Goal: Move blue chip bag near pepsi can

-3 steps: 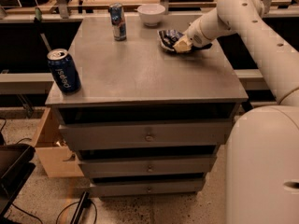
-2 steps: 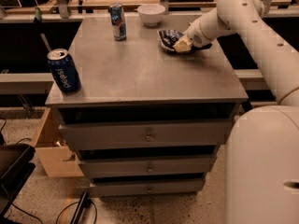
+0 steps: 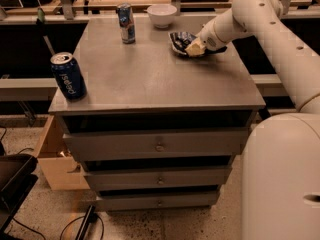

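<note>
The blue chip bag (image 3: 181, 41) lies flat at the far right of the grey cabinet top (image 3: 150, 74), dark blue with pale patches. My gripper (image 3: 194, 48) sits right on the bag's near right part, with the white arm reaching in from the right. The pepsi can (image 3: 68, 76) stands upright at the near left corner of the top, far from the bag, dark blue with white lettering and a silver top.
A slimmer blue-and-silver can (image 3: 126, 23) stands at the far middle-left. A white bowl (image 3: 161, 15) sits at the far edge, close to the bag. Drawers (image 3: 159, 146) face me below. A cardboard box (image 3: 55, 159) stands on the floor at the left.
</note>
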Controlling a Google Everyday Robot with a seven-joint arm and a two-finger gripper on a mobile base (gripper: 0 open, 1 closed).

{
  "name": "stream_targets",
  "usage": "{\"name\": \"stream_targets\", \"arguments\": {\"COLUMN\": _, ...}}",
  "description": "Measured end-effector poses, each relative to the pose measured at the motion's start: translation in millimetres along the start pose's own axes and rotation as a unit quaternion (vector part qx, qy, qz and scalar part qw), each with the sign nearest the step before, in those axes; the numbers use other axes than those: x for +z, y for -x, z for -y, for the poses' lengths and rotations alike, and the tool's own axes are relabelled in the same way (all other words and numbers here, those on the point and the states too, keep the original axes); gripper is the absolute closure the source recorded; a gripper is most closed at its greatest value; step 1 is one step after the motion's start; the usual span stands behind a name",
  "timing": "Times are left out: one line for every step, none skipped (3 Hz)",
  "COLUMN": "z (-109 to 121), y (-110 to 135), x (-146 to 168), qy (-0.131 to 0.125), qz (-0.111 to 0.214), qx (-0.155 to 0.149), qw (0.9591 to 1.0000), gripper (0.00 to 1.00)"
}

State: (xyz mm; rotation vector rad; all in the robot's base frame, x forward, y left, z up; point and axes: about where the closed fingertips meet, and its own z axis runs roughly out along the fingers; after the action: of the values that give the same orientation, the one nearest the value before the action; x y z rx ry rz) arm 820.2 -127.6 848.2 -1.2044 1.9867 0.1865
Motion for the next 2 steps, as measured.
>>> {"name": "stream_targets", "arguments": {"z": 0.0, "y": 0.0, "x": 0.1, "qy": 0.0, "qz": 0.0, "qx": 0.0, "qw": 1.0, "gripper": 1.0}}
{"name": "stream_targets", "arguments": {"z": 0.0, "y": 0.0, "x": 0.0, "qy": 0.0, "qz": 0.0, "qx": 0.0, "qw": 1.0, "gripper": 1.0}}
